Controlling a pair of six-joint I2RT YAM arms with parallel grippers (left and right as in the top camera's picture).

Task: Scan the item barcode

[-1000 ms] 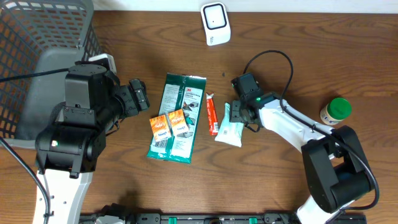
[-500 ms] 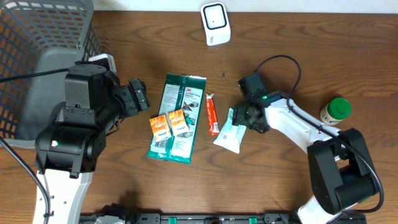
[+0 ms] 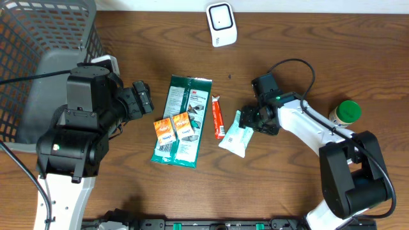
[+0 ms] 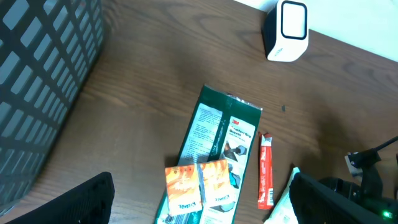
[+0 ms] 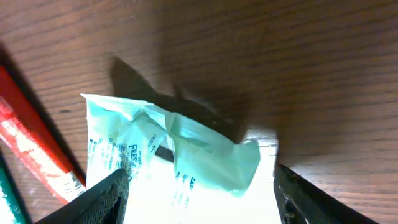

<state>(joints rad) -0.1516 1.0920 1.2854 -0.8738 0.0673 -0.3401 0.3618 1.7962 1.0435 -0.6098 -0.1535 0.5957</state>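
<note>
On the near side of the table, the right gripper [image 3: 252,120] sits low over the upper end of a pale mint packet [image 3: 235,137]. Its jaws are spread wide to either side of the crumpled end and clamp nothing. In the right wrist view the packet [image 5: 180,168] lies flat on the wood between the two fingers [image 5: 102,198], and the right-hand finger is right at its edge. Just left of the packet lies a thin red stick pack [image 3: 218,117], and left of that a long green package [image 3: 183,121]. Two small orange sachets [image 3: 174,128] lie side by side on its lower half. The left gripper [image 3: 147,99] hovers beside the green package's left edge with its jaws wide apart and nothing between them. Out to the right, beside the right arm, a white bottle with a green cap [image 3: 346,114] stands upright and closed, so its contents cannot be seen. Further back on the left is a grey wire basket [image 3: 25,45]. Its mesh wall fills the left of the left wrist view, and what it holds, if anything, cannot be made out. At the far edge of the table, well apart from the packet, sits the white barcode scanner [image 3: 221,24].
</note>
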